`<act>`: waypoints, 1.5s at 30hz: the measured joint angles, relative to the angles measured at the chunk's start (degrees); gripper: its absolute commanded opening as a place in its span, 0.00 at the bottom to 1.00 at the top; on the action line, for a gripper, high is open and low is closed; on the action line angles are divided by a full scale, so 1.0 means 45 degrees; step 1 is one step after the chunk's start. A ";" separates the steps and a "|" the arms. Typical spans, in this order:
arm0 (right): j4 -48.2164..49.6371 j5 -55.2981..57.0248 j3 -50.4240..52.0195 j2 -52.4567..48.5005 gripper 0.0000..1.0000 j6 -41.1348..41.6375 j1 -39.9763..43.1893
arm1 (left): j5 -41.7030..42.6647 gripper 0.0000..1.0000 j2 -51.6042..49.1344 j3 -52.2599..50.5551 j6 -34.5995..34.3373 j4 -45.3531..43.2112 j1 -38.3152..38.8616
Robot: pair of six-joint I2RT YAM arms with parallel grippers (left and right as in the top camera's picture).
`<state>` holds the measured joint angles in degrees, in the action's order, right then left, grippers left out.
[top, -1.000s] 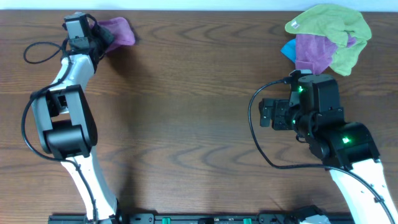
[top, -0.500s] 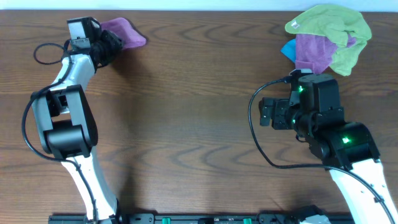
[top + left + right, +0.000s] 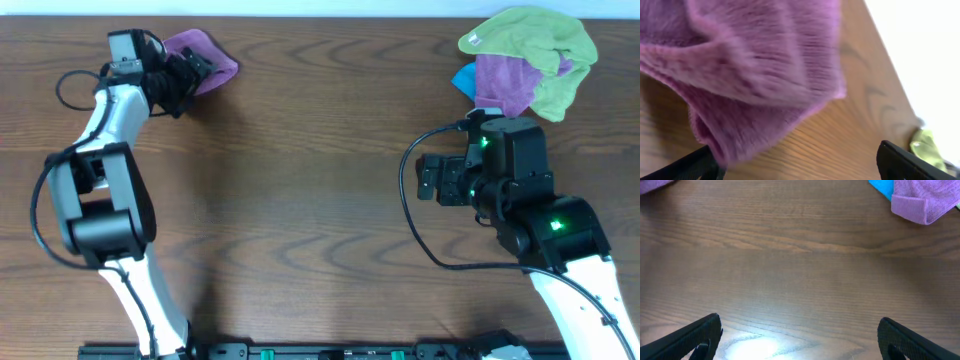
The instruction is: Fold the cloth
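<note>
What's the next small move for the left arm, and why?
Probably shut the left gripper on the purple cloth: its fingers stand wide apart with the cloth bunched just ahead, near the far edge of the table, so it needs gripping and pulling inward before folding.

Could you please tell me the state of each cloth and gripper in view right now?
lone purple cloth: bunched, not folded.
left gripper: jaws wide open, beside the lone purple cloth.
right gripper: jaws wide open, holding nothing.
green cloth: crumpled, topping the pile.
pile's purple cloth: crumpled, partly under the green cloth.
blue cloth: mostly covered, one corner showing.
</note>
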<state>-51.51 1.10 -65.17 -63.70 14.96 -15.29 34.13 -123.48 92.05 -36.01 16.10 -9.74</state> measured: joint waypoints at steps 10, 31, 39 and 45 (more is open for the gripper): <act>-0.0015 0.0005 0.0000 -0.0005 0.99 0.0000 0.0000 | 0.0335 0.95 0.3385 0.0000 0.0005 0.0869 0.0010; -0.0024 0.0005 0.0000 -0.0005 0.99 0.0000 0.0000 | 0.1783 0.95 0.4940 0.0005 0.0005 0.2239 0.0651; -0.0010 0.0005 0.0005 -0.0005 0.99 0.0000 0.0000 | -0.1953 0.95 0.4600 0.0029 -0.0219 0.2064 0.0714; -0.0019 0.0005 0.0010 -0.0005 0.99 0.0000 0.0000 | -0.2676 0.95 0.1889 0.0146 -0.2385 0.1214 0.0661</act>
<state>-51.59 1.13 -65.12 -63.72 14.96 -15.29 22.09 -114.98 92.71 -46.74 21.56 -6.76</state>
